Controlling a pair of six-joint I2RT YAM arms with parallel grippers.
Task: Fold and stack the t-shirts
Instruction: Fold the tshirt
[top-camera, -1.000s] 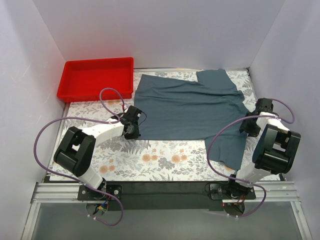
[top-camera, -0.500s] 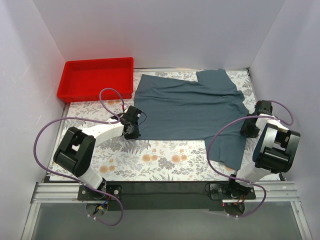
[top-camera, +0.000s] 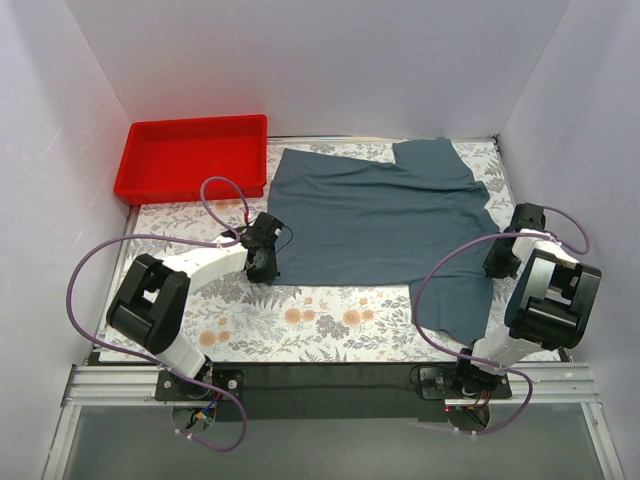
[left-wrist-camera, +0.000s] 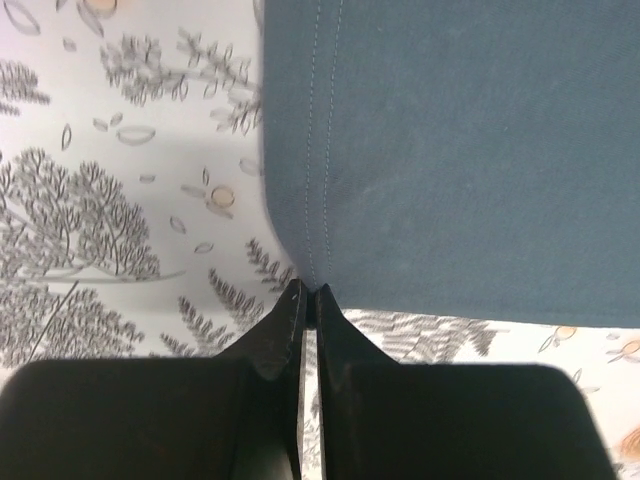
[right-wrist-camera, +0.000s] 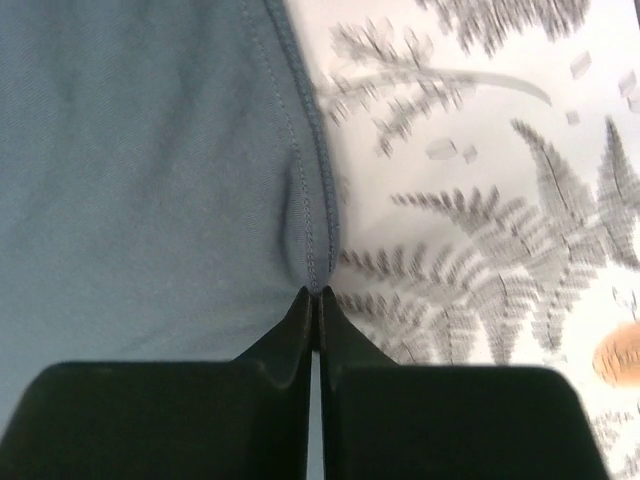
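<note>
A slate blue-grey t-shirt (top-camera: 385, 220) lies spread nearly flat on the floral table cover, one sleeve toward the back right and one toward the front right. My left gripper (top-camera: 265, 262) is shut on the shirt's near-left hem corner (left-wrist-camera: 310, 285). My right gripper (top-camera: 500, 262) is shut on the stitched hem at the shirt's right edge (right-wrist-camera: 316, 282), puckering the fabric. Both grips sit low at the table surface.
A red tray (top-camera: 192, 155) stands at the back left, empty. White walls enclose the left, back and right sides. Bare floral cover (top-camera: 320, 315) runs along the front, between the shirt and the arm bases.
The right gripper has closed on the shirt's right edge. The left gripper has barely moved.
</note>
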